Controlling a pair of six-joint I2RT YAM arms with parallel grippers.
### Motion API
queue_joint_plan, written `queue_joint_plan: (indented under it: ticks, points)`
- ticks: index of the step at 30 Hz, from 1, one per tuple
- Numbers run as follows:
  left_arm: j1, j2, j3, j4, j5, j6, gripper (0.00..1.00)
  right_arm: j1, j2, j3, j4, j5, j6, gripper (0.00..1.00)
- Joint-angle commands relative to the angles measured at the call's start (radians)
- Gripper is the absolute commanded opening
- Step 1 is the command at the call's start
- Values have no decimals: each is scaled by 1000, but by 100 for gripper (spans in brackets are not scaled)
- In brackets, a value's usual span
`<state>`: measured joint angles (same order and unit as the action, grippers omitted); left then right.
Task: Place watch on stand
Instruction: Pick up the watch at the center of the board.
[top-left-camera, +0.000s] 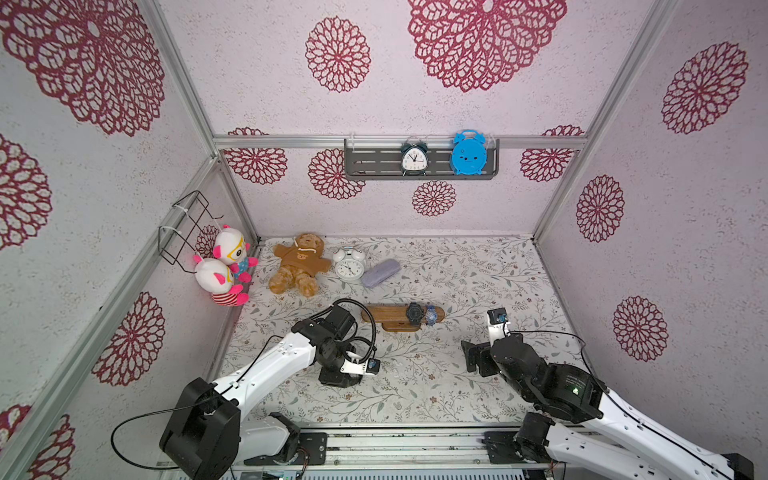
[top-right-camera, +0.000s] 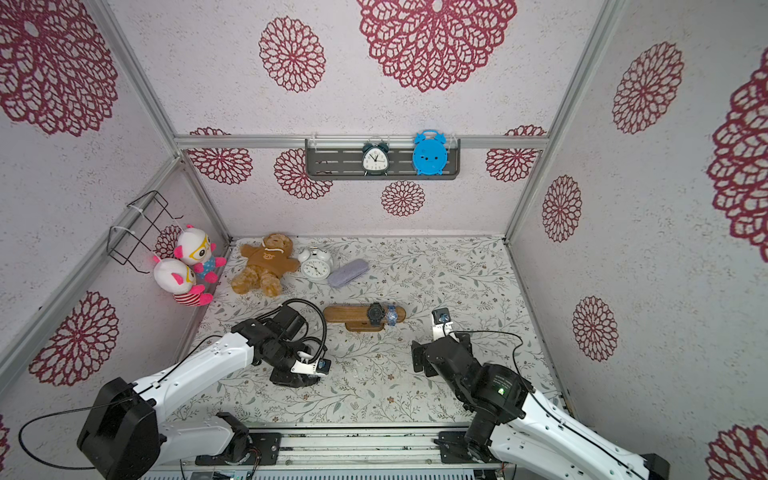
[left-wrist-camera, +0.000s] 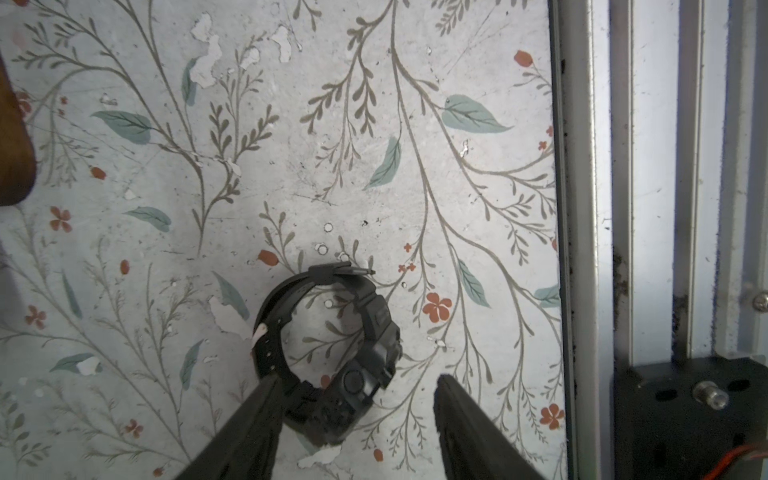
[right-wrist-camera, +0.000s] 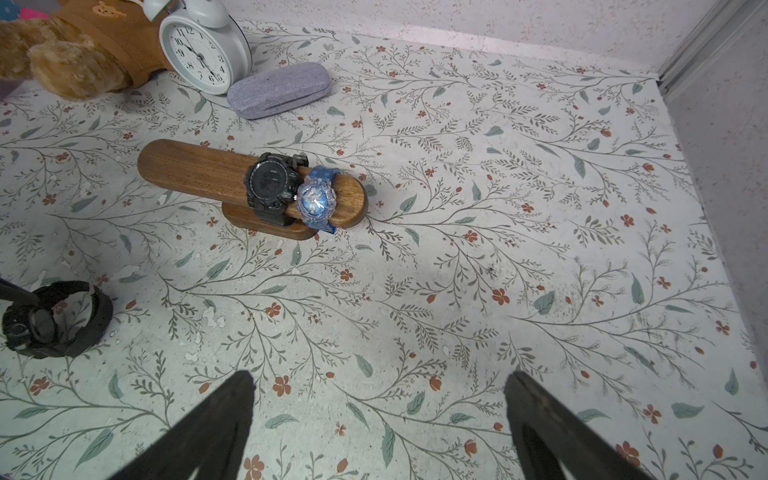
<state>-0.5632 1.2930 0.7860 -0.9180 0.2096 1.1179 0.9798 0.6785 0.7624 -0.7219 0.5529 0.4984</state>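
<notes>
A loose black watch (left-wrist-camera: 377, 322) lies on its side on the floral table, also seen in the right wrist view (right-wrist-camera: 99, 311). My left gripper (left-wrist-camera: 357, 384) points down over it and is open. One finger (left-wrist-camera: 259, 409) is above the strap, and the other stands apart from the case. In both top views the arm hides this watch. The brown wooden stand (top-left-camera: 384, 316) (top-right-camera: 347, 316) (right-wrist-camera: 195, 166) stands mid-table. It carries a black watch (right-wrist-camera: 270, 183) and a blue watch (right-wrist-camera: 316, 199). My right gripper (right-wrist-camera: 380, 384) (top-left-camera: 476, 357) hovers open and empty to the stand's right.
A teddy bear (top-left-camera: 299, 266), a white alarm clock (top-left-camera: 348, 266) and a grey glasses case (top-left-camera: 380, 273) lie behind the stand. Two plush toys (top-left-camera: 224, 266) sit in the left wall's wire basket. A grey wall shelf (top-left-camera: 374, 162) holds two clocks. The metal front rail (left-wrist-camera: 582, 208) runs beside the loose watch.
</notes>
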Motion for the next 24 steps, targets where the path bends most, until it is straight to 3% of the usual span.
queue_joint_plan:
  ticks: [1,10,24]
  points:
    - [-9,17,-20,29,-14,38,62,-3,-7,6,-7,9,9,97]
    - [-9,35,-44,39,-40,32,55,-3,-28,-8,-17,6,15,97]
    - [-7,-34,-106,46,-43,-43,34,-4,-71,-31,-27,11,31,97]
